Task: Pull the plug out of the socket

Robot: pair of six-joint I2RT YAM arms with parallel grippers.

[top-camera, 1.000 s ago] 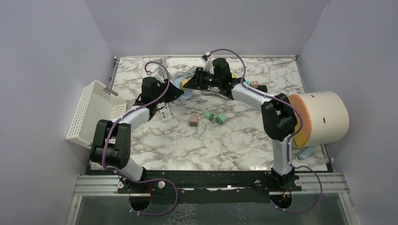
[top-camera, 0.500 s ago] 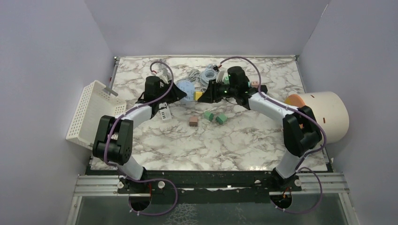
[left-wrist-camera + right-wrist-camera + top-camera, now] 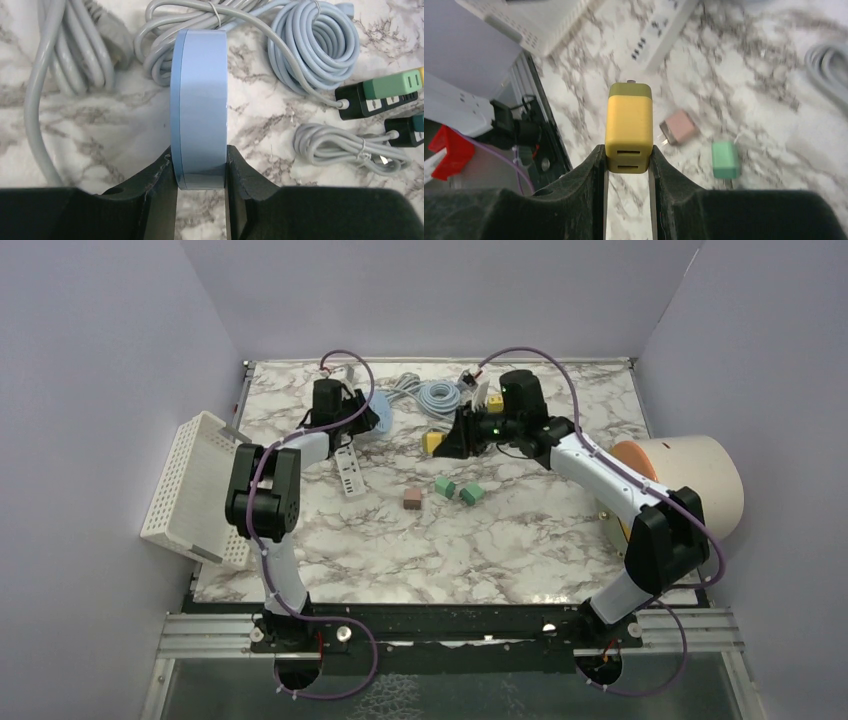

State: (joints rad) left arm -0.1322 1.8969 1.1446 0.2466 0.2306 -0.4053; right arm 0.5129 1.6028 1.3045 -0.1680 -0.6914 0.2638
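Observation:
My left gripper (image 3: 366, 421) is shut on the round light-blue socket (image 3: 379, 413) at the back left of the table. In the left wrist view the socket (image 3: 200, 100) stands on edge between the fingers of that gripper (image 3: 200, 170), with no plug showing on it. My right gripper (image 3: 447, 440) is shut on the yellow plug (image 3: 432, 443), held apart from the socket, to its right. In the right wrist view the yellow plug (image 3: 629, 127) sits in that gripper (image 3: 628, 160) above the table, its metal prong pointing away.
Grey cable coils (image 3: 435, 395) lie at the back. A white power strip (image 3: 348, 475), a pink plug (image 3: 412, 499) and two green plugs (image 3: 458, 490) lie mid-table. A white basket (image 3: 195, 485) hangs off the left edge, a beige cylinder (image 3: 690, 490) stands right. Black power strips (image 3: 380, 100) lie near the coils.
The yellow plug has come off the blue socket. My right gripper carried it to the right, and my left gripper drew the socket back and to the left.

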